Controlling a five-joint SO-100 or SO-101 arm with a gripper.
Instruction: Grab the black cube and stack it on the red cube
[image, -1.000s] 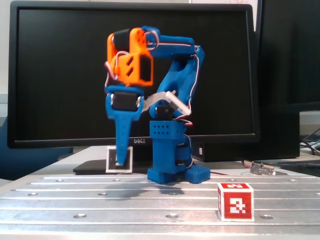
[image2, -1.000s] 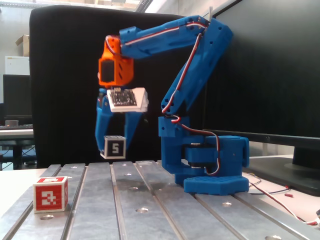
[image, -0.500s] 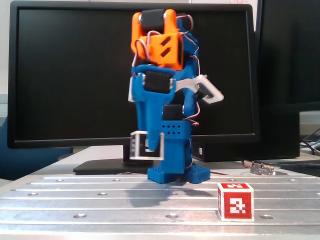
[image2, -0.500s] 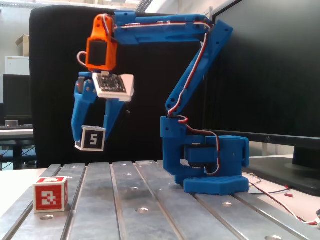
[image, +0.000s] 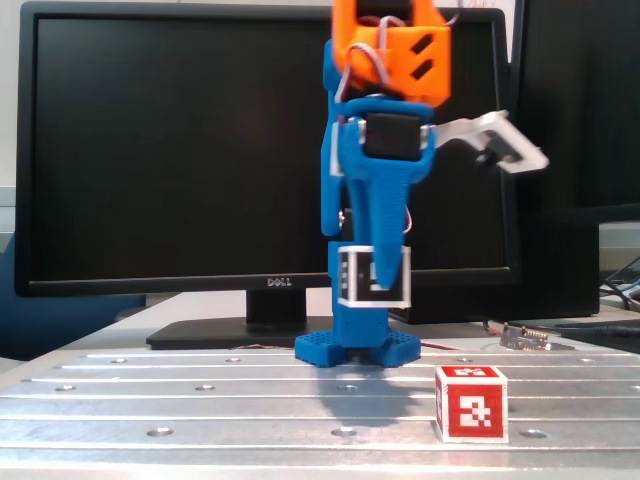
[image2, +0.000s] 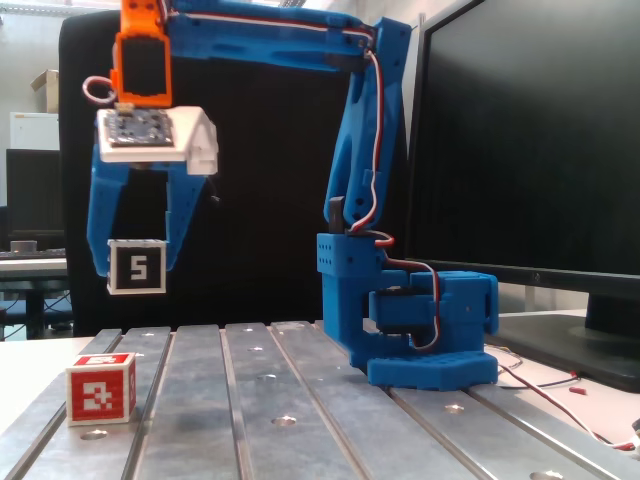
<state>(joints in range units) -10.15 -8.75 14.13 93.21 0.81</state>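
Two small white-edged cubes are in play here. One, the black cube (image2: 137, 267) with black faces and a white "5" on its side, hangs in the air, pinched between the two blue fingers of the gripper (image2: 135, 272), which is closed on it from above. The other, the red cube (image2: 101, 388) with red faces and a white blocky marker, sits on the ribbed grey metal table (image2: 300, 420), alone near its front edge.

In the fixed view from the side, the held cube is well above the table and a little to the right of the red one, not touching it, with clear air between them. The blue arm (image2: 360, 150) reaches out nearly level from its blue base (image2: 420, 330), with the orange wrist block (image2: 142, 60) at its far end and a small white board (image2: 155, 135) just beneath that.

In the fixed view from the front, the gripper (image: 375, 285) points straight down in front of the base (image: 357, 345), and the black cube (image: 374, 275) shows between the fingers, partly hidden by the front finger. The red cube (image: 471, 403) stands at lower right, nearer the camera, well apart from the held cube. A black Dell monitor (image: 150, 150) fills the background behind the arm, and a second dark screen (image2: 540, 140) stands beside the base.
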